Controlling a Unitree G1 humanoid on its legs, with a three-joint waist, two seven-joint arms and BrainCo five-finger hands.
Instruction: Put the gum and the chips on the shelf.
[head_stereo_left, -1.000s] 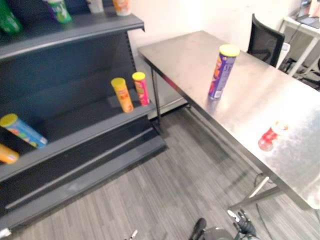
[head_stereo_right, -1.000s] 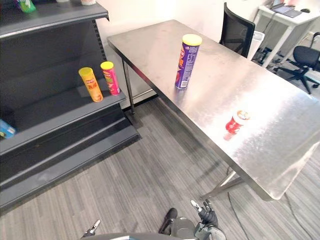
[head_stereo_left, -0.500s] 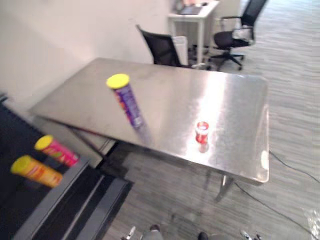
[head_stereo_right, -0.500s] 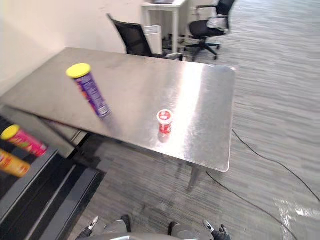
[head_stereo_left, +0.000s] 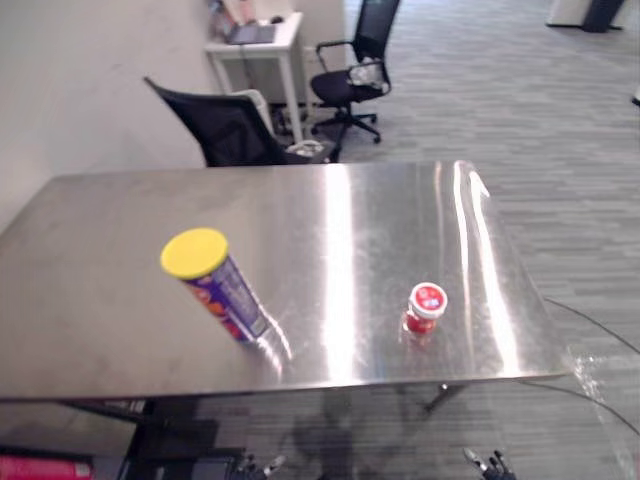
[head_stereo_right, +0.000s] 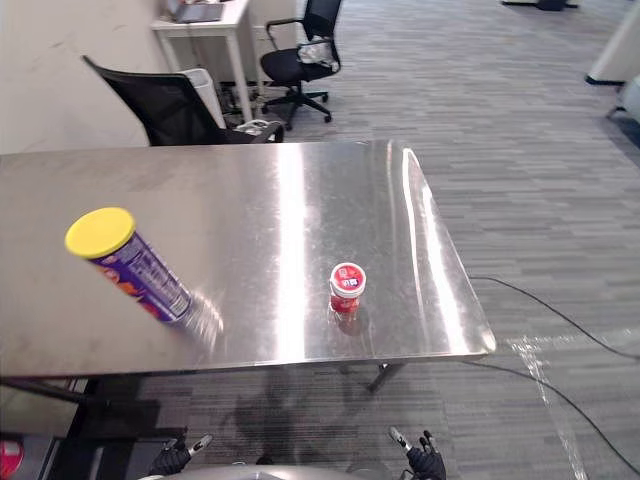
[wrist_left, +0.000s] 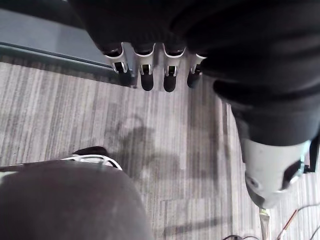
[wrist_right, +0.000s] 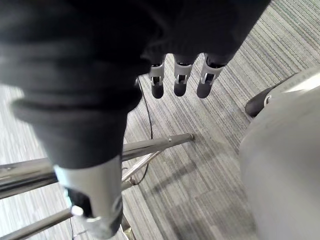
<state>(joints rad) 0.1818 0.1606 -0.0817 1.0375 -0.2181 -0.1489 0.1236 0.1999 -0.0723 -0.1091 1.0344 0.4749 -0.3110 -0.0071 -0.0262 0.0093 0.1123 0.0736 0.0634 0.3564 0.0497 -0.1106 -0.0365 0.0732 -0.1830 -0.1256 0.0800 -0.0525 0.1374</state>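
The chips, a purple tube with a yellow lid (head_stereo_left: 218, 288), stand upright on the steel table (head_stereo_left: 350, 220), left of its middle. The gum, a small red tub with a red-and-white lid (head_stereo_left: 424, 309), stands to the right of the tube, close to the table's near edge. Both of my hands hang low below that near edge, well away from the two items. My left hand (head_stereo_right: 175, 458) is open, its fingers (wrist_left: 145, 70) straight above the floor. My right hand (head_stereo_right: 424, 463) is open too, its fingers (wrist_right: 179, 76) straight and holding nothing.
A black chair (head_stereo_left: 228, 130) stands behind the table, with a white desk (head_stereo_left: 256, 42) and an office chair (head_stereo_left: 356, 72) further back. A pink can (head_stereo_left: 42, 467) lies at the lower left. The table's metal legs (wrist_right: 150, 146) are near my right hand. Grey floor stretches to the right.
The camera has swung right: the dark shelf has slid out of the picture and the table now lies square in front. The tube, the tub and my right hand keep their places, but my left hand has moved.
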